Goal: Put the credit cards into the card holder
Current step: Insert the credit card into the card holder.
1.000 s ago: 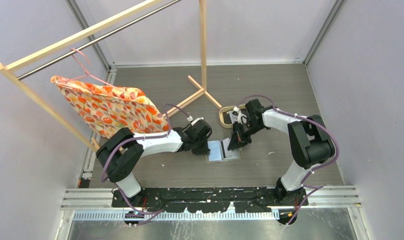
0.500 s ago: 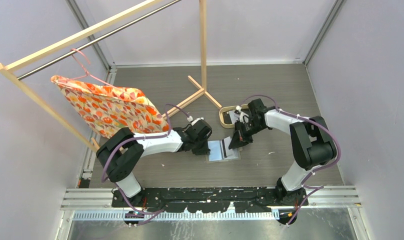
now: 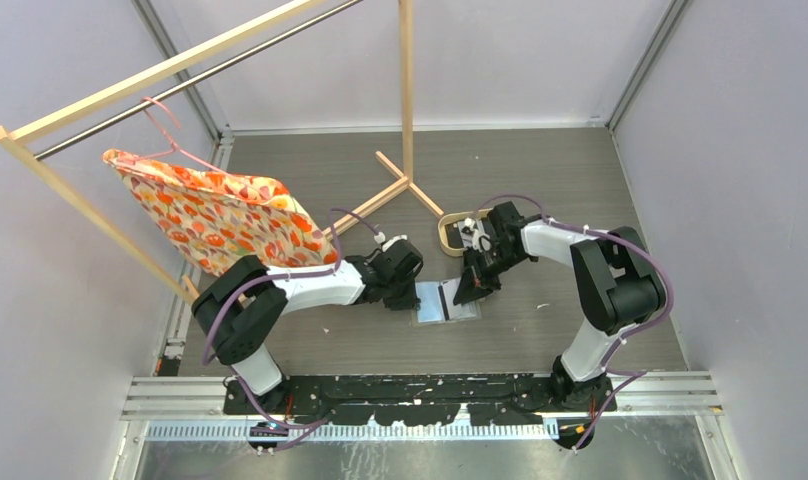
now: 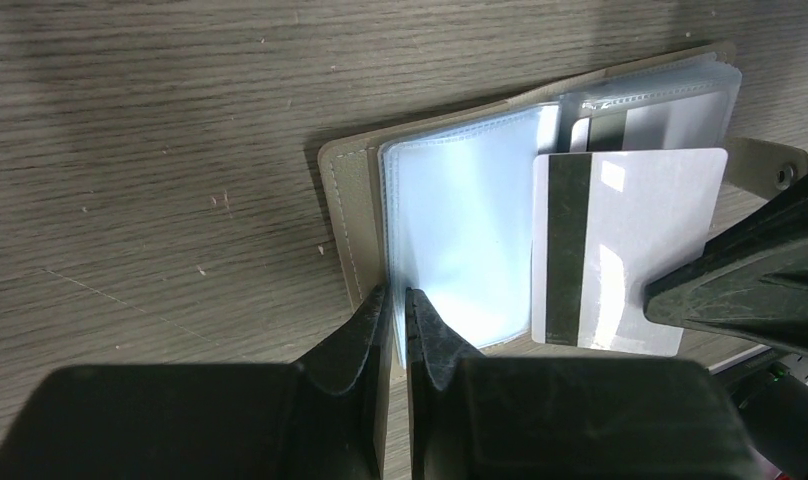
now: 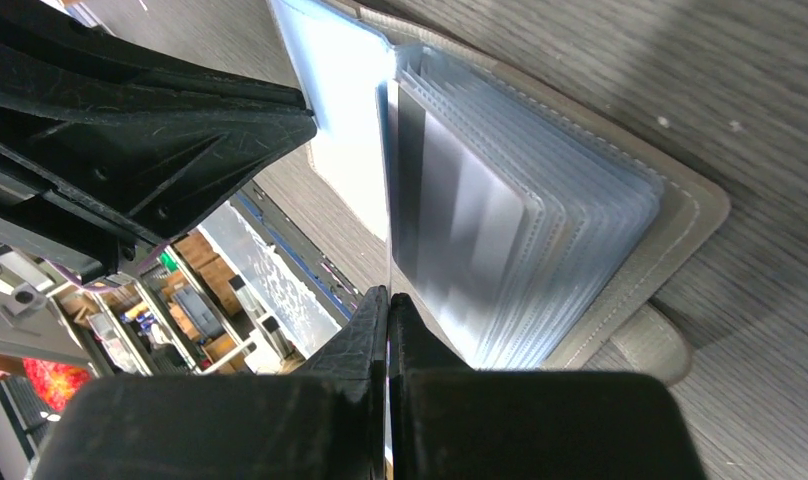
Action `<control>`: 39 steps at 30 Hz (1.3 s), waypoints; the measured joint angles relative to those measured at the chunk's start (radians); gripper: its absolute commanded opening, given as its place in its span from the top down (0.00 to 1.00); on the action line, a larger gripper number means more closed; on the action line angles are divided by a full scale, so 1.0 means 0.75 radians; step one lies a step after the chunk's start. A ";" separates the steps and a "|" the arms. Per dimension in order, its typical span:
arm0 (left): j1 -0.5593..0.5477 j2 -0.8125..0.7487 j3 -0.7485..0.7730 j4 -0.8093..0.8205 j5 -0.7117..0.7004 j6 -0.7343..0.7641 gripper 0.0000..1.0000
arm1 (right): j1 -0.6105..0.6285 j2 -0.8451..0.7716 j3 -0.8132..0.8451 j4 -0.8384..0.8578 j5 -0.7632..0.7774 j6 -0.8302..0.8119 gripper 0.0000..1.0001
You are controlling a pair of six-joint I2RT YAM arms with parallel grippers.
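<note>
Left tool [image 4: 398, 312] pinches clear sleeve [image 4: 460, 230] of open card holder [image 4: 342, 215]. Right tool [image 5: 388, 298] clamps white striped credit card [image 4: 635, 245] over it

Matt card holder [image 4: 346, 200] cover; glossy clear plastic sleeves [image 4: 460, 230]; matt woodgrain tabletop [image 4: 160, 150].

White links, black joints and purple cables on the left arm [image 3: 318, 286] and right arm [image 3: 553, 239].
</note>
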 measured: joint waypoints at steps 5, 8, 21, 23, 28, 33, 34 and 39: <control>0.000 0.000 -0.003 0.013 0.008 -0.002 0.88 | 0.010 0.021 0.001 -0.001 -0.005 -0.008 0.99; 0.000 0.000 -0.008 0.022 0.011 -0.004 0.88 | 0.011 0.029 0.003 -0.001 -0.001 -0.009 0.99; 0.002 0.003 -0.009 0.032 0.031 -0.003 0.88 | 0.010 0.062 0.044 0.014 0.038 0.003 0.99; 0.002 0.003 -0.009 0.033 0.034 -0.003 0.88 | 0.011 0.068 0.046 0.020 0.045 0.009 0.99; 0.003 0.004 -0.009 0.034 0.038 -0.002 0.88 | 0.011 0.070 0.046 0.035 0.055 0.031 0.99; 0.006 0.005 -0.009 0.034 0.043 0.000 0.88 | 0.012 0.091 0.048 0.040 0.050 0.040 0.98; 0.006 0.005 -0.009 0.035 0.044 0.001 0.88 | 0.013 0.093 0.049 0.041 0.049 0.041 0.98; 0.006 0.005 -0.009 0.035 0.047 0.002 0.88 | 0.039 0.098 0.053 0.053 0.055 0.042 0.96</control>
